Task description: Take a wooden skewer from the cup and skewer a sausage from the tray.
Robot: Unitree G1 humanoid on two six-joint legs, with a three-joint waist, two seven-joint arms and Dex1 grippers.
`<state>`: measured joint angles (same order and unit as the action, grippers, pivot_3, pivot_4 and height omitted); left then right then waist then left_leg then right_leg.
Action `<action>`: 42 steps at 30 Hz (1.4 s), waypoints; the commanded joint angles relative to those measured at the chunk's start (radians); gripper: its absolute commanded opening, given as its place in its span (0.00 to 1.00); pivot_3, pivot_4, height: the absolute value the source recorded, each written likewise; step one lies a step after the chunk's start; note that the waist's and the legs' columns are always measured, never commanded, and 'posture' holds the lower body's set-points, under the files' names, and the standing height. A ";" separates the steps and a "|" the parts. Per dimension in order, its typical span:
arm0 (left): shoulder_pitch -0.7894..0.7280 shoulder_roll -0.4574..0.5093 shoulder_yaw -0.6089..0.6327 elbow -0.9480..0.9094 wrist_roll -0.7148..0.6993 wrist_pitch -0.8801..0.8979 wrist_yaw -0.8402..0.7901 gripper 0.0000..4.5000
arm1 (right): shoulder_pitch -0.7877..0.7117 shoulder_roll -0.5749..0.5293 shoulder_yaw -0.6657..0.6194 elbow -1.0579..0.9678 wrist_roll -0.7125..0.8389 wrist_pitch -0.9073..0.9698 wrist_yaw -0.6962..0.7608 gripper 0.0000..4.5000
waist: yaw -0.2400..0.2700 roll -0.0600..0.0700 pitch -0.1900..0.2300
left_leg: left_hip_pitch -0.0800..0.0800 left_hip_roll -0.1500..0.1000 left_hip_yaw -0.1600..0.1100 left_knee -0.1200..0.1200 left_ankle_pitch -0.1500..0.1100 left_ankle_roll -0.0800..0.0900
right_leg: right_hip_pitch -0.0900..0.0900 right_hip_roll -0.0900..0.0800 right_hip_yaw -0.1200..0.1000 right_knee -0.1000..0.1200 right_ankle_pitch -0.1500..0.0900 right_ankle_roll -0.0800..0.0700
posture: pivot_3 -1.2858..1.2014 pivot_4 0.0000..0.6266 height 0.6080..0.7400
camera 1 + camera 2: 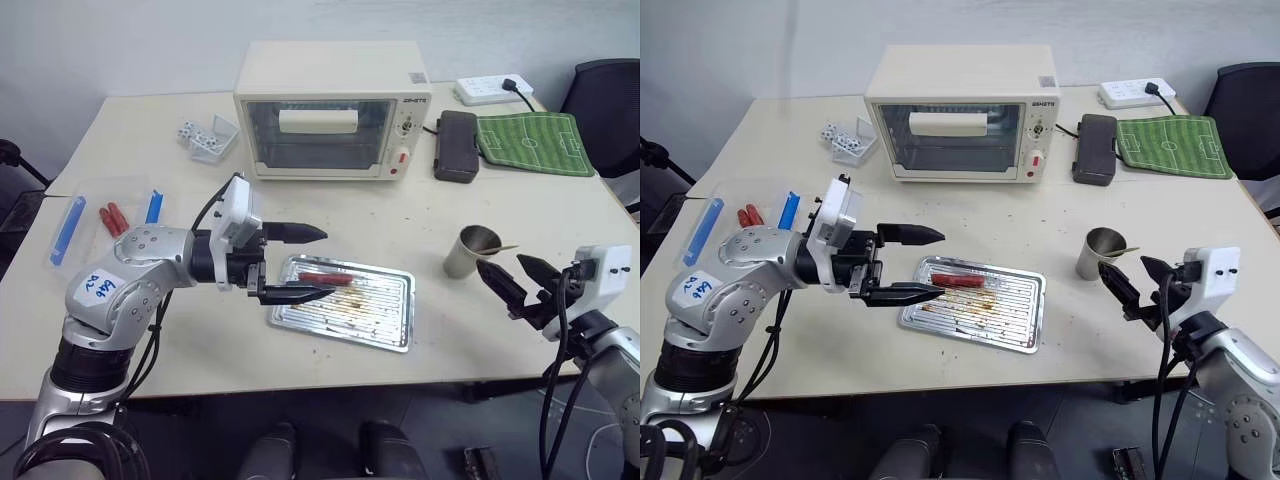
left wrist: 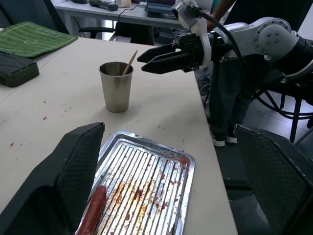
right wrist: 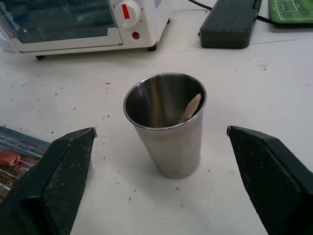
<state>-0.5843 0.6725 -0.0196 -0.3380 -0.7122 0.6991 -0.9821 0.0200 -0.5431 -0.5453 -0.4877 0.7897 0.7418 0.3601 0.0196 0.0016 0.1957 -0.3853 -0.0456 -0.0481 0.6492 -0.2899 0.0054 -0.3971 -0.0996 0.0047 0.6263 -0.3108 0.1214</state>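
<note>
A silver metal cup (image 1: 470, 252) stands on the table to the right of the tray, with a wooden skewer (image 3: 190, 106) leaning inside it, its end poking past the rim. My right gripper (image 1: 500, 266) is open, level, just in front of the cup and pointing at it, touching nothing. The ridged metal tray (image 1: 388, 302) with brown stains lies mid-table. A reddish-brown sausage (image 1: 322, 277) rests near its far left edge. My left gripper (image 1: 328, 263) is open and points right over the tray's left end, one finger above the sausage and one nearer, empty.
A white toaster oven (image 1: 330, 110) stands at the back centre, with a black case (image 1: 456, 145), a green pitch mat (image 1: 530, 142) and a power strip (image 1: 490, 90) to its right. A clear tub (image 1: 208, 140) and a blue-clipped box (image 1: 100, 220) sit left.
</note>
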 commanded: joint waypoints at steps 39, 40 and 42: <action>-0.007 -0.139 -0.031 0.068 0.108 -0.139 0.025 1.00 | -0.250 -0.239 -0.086 -0.025 0.228 0.159 -0.051 0.01 | -0.018 0.000 0.000 | -0.001 0.002 0.000 0.000 0.000 0.000 | 0.000 0.001 0.000 -0.001 0.001 0.000 | 0.52 0.24 1.00; -0.004 -0.149 -0.034 0.070 0.113 -0.146 0.030 1.00 | -0.260 -0.282 -0.107 -0.023 0.265 0.189 -0.042 0.01 | -0.018 0.000 0.000 | -0.001 0.002 0.000 0.000 0.000 0.000 | 0.000 0.001 0.000 -0.001 0.001 0.000 | 0.52 0.24 1.00; -0.006 -0.178 -0.037 0.081 0.130 -0.164 0.061 1.00 | -0.279 -0.377 -0.157 0.004 0.347 0.250 -0.011 0.01 | -0.016 0.000 0.001 | -0.001 0.001 0.001 0.000 0.000 0.001 | 0.000 0.001 0.000 -0.002 0.001 0.000 | 0.52 0.24 1.00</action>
<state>-0.5893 0.5044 -0.0592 -0.2585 -0.5969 0.5621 -0.9442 -0.2360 -0.8736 -0.6317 -0.4683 1.0640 0.9580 0.3230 0.0032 0.0021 0.1963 -0.3866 -0.0441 -0.0473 0.6494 -0.2901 0.0067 -0.3972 -0.0988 0.0050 0.6244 -0.3096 0.1215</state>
